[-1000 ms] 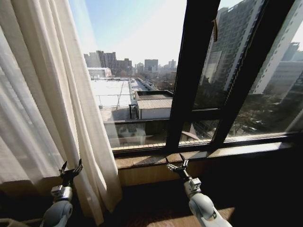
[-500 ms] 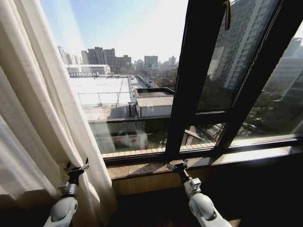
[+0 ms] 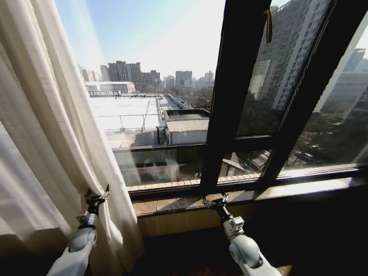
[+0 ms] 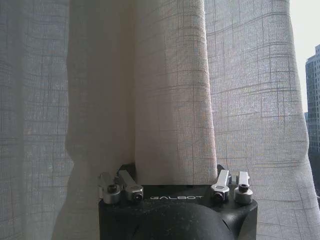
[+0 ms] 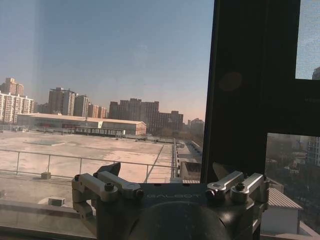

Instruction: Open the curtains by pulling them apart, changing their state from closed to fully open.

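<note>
The sheer cream curtains [image 3: 52, 132] are gathered at the left of the head view, hanging in vertical pleats from the top of the picture down past the window sill [image 3: 241, 198]. The left hand [image 3: 96, 198] is raised against the lower part of the fabric, near its inner edge, with the arm rising from the bottom of the picture. In the left wrist view a fold of the curtains [image 4: 170, 100] is seen running down between the two sides of the left hand [image 4: 175, 172], and the fingertips are partly hidden behind the cloth, so whether the fabric is clenched cannot be told from these pictures.

To the right of the curtain edge the glass is uncovered, and a flat white rooftop [image 3: 135, 112] and distant tower blocks are seen under a clear sky. A dark vertical window frame [image 3: 233, 92] divides the pane, with a second slanted bar further right and a tall building [image 3: 287, 63] behind the glass.

The right hand [image 3: 215, 200] is held low in front of the sill, directly in front of the base of the dark frame, well apart from the curtains. Its fingers are spread and nothing is held between them. In the right wrist view the right hand [image 5: 170, 172] is pointed at the bare glass, with the rooftop railing [image 5: 90, 160] and the dark frame [image 5: 250, 85] beyond it.

The floor below the sill lies in deep shadow.
</note>
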